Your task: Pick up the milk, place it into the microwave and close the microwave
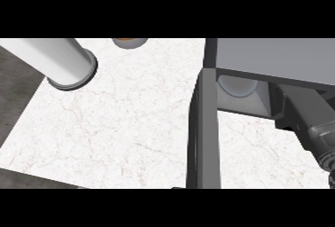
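Right arm: dark grey forearm (307,126) comes in from lower right edge and angles up-left to the microwave's opening; its upper end meets the opening's right side
Right hand: not visible, hidden at or inside the opening; cannot tell whether open or closed, or whether it holds anything
Door: microwave door (203,133) stands open, seen edge-on as a dark vertical bar from the microwave's front left corner down to the lower edge of view
Microwave: grey box (274,57) at upper right, top face towards the camera, opening facing down the view
Inside: pale round shape (235,86) shows in the left part of the opening, just right of the door
Milk: no carton clearly seen anywhere; cannot tell if the pale round shape is the milk or part of the microwave
Left arm: not visible; the light grey cylinder (56,60) at upper left is an object standing on a dark ring base at the counter's left edge, well apart from the microwave
Left hand: not shown; state cannot be told
Counter: white marbled top (111,133) fills the middle and left, with a strip between door and right arm
Other: brownish round item (130,42) cut by the top edge, on the counter between light grey cylinder and microwave
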You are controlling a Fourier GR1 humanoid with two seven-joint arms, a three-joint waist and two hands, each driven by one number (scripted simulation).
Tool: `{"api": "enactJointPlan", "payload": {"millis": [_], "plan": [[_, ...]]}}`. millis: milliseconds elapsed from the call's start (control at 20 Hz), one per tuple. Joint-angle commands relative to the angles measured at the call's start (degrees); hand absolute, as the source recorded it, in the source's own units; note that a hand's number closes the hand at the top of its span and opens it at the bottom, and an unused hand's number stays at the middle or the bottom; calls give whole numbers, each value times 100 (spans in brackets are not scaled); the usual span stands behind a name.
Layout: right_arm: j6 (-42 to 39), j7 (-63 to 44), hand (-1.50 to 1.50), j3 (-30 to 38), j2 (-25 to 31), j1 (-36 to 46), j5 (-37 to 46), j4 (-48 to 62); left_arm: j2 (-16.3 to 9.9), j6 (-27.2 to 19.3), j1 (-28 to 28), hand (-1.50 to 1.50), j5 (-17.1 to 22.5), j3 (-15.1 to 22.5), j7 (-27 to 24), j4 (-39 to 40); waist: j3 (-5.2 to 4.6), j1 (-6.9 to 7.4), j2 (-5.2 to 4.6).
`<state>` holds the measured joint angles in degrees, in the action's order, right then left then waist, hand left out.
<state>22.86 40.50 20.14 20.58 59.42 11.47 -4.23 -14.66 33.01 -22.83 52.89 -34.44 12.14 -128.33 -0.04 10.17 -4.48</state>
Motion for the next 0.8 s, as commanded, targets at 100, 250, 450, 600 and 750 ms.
{"api": "enactJointPlan", "payload": {"millis": [100,250,450,600,750], "plan": [[-202,-37,150,-121,350,160,133,-55,-117,19,132,-150,-120,-54,-2,45,61,67,-118],[-143,-167,150,-101,349,249,107,-66,-133,83,162,-150,-194,33,28,108,58,135,-172],[879,-368,150,-504,620,52,556,42,-188,47,255,-150,-236,-25,3,63,3,190,-209],[-448,39,-150,66,-25,307,-124,-232,-195,68,277,-150,-320,-26,9,157,75,186,-99],[-834,-100,-150,-149,-129,372,59,-93,-180,64,306,-150,-361,88,61,155,56,235,-92]]}}
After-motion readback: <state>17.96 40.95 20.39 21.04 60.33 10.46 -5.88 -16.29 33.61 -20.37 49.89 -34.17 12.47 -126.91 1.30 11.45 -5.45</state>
